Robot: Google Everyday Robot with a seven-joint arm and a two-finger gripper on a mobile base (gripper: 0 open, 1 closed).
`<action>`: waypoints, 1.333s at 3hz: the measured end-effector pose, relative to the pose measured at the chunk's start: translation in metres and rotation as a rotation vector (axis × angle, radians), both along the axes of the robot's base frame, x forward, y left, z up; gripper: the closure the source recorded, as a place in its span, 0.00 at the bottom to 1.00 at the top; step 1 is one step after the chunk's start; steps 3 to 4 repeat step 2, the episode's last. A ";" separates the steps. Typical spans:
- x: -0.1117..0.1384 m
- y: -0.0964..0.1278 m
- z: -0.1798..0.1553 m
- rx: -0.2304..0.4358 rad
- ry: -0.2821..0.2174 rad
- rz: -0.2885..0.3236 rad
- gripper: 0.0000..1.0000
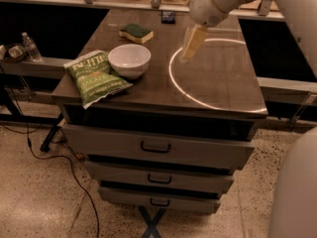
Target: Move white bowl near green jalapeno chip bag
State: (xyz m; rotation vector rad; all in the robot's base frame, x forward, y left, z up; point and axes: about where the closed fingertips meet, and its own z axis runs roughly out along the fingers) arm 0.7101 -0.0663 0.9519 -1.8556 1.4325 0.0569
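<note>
The white bowl [130, 60] stands upright on the dark tabletop [218, 83], touching the right edge of the green jalapeno chip bag [94, 78], which lies flat at the table's front left corner. My gripper [190, 43] hangs in the air to the right of the bowl, well apart from it, above the left edge of a white ring mark. It holds nothing.
A green-and-yellow sponge [136, 32] lies behind the bowl. A small dark object [168, 17] sits at the table's far edge. A white ring [218, 73] marks the right half of the top. Drawers [156, 147] are below. A water bottle [31, 47] stands on a shelf at left.
</note>
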 end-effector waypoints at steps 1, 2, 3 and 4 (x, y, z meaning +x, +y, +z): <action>0.015 -0.106 0.077 0.200 -0.101 -0.216 0.00; 0.017 -0.097 0.079 0.187 -0.110 -0.197 0.00; 0.017 -0.097 0.079 0.187 -0.110 -0.197 0.00; 0.017 -0.097 0.079 0.187 -0.110 -0.197 0.00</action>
